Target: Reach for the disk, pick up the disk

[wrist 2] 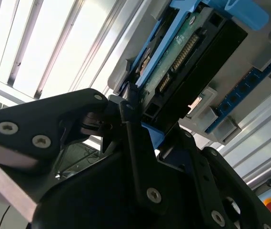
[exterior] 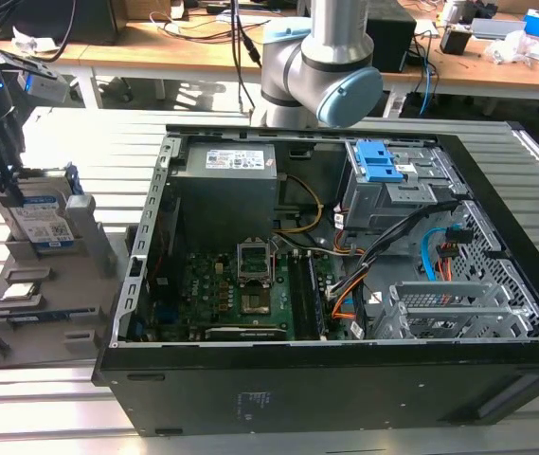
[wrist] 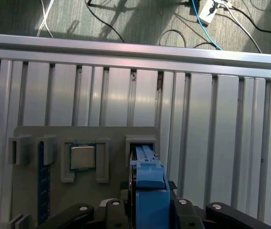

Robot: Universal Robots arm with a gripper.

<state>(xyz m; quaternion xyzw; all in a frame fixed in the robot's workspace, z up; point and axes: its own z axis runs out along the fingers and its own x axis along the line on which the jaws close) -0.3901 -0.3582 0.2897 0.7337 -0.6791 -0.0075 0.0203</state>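
At the exterior view's left, the disk stood upright in a grey holder. The gripper looked clamped across its blue-framed edge. Lifting straight along the slot, untilted, would avoid binding.

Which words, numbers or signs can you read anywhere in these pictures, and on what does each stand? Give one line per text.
No text here can be read with certainty.
White-and-blue label on the disk: print too small to read.
White sticker on the grey power-supply box: print too small to read.
Small white label on the drive cage: too small to read.
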